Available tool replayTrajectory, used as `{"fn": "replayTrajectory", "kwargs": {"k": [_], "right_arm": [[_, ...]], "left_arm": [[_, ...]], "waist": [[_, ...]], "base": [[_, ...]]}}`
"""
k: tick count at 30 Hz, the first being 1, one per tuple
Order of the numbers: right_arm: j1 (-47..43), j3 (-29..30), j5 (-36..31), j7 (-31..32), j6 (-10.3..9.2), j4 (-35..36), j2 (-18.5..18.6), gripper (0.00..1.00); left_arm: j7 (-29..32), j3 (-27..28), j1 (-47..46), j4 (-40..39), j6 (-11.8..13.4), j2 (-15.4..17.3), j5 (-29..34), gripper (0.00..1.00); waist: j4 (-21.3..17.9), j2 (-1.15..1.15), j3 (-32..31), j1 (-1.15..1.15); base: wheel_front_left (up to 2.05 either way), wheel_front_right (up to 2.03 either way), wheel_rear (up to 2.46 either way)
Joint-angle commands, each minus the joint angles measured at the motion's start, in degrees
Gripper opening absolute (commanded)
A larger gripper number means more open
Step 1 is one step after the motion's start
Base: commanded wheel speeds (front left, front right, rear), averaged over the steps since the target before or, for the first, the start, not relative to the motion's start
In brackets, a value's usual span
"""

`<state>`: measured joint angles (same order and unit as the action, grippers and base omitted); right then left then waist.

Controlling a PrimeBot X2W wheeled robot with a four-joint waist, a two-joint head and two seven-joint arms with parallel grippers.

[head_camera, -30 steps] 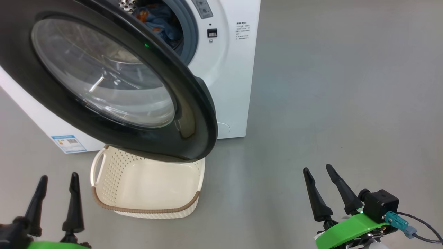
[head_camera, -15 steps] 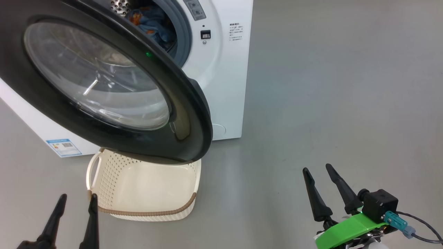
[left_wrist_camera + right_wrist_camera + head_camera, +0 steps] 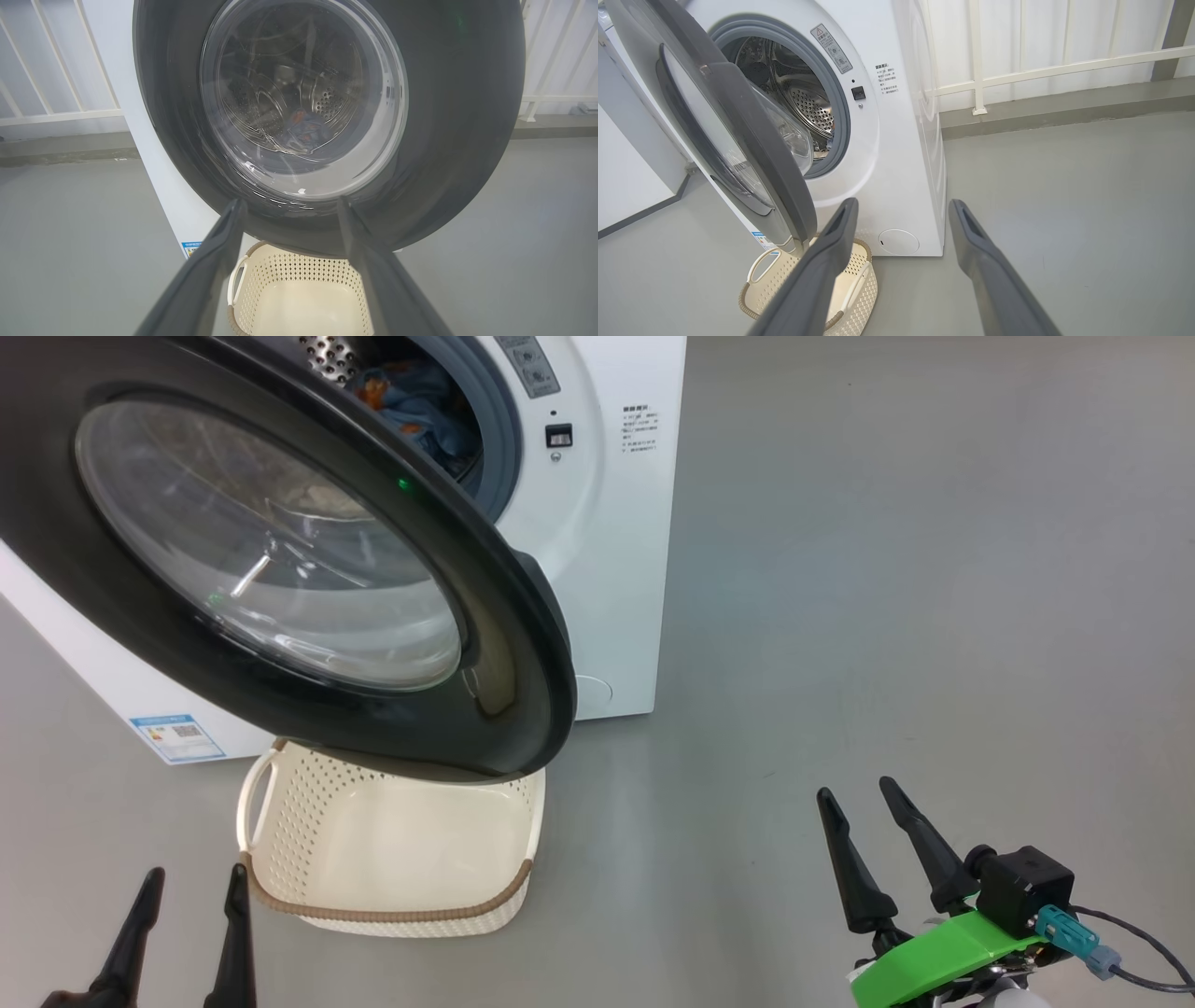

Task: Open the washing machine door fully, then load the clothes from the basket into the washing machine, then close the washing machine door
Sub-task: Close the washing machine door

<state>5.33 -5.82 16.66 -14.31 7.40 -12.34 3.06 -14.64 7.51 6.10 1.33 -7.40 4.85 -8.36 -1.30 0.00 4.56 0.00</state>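
The washing machine (image 3: 607, 569) stands with its black, glass-windowed door (image 3: 280, 569) swung part open over the basket (image 3: 392, 915). The cream basket is empty on the floor below the door's lower edge. Blue clothes (image 3: 420, 401) with orange prints lie inside the steel drum, and the left wrist view shows the clothes (image 3: 303, 133) through the door (image 3: 458, 116) glass. My left gripper (image 3: 196, 877) is open, low at the left of the basket, pointing at the door from the front. My right gripper (image 3: 855, 790) hangs open over bare floor to the right, holding nothing.
A white railing (image 3: 1017, 70) and a low kerb run behind the machine. A pale wall panel (image 3: 626, 186) stands to the machine's left. Grey floor stretches wide to the right of the machine (image 3: 901, 163) and basket (image 3: 859, 284).
My left gripper has dropped lower and shifted a little right, toward the basket's near left corner. The head camera has turned slightly. The door, basket and right gripper have kept their places.
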Motion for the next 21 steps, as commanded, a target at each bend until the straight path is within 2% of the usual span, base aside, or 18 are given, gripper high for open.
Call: {"fn": "replayTrajectory", "kwargs": {"k": [1,21], "right_arm": [[0.4,-1.3,-0.7,-0.7,0.09,1.6,-0.2,1.0],[-0.6,-1.2,-1.2,-0.7,0.09,1.2,-0.2,1.0]], "left_arm": [[-0.4,2.2,-1.4,-1.0,-0.1,0.6,0.2,1.0],[-0.4,1.9,-0.6,0.6,-0.1,0.1,-1.2,1.0]], "waist": [[-0.1,0.0,0.0,0.0],[-0.1,0.0,-1.3,0.0]], "base": [[0.0,0.0,0.0],[0.0,0.0,0.0]]}}
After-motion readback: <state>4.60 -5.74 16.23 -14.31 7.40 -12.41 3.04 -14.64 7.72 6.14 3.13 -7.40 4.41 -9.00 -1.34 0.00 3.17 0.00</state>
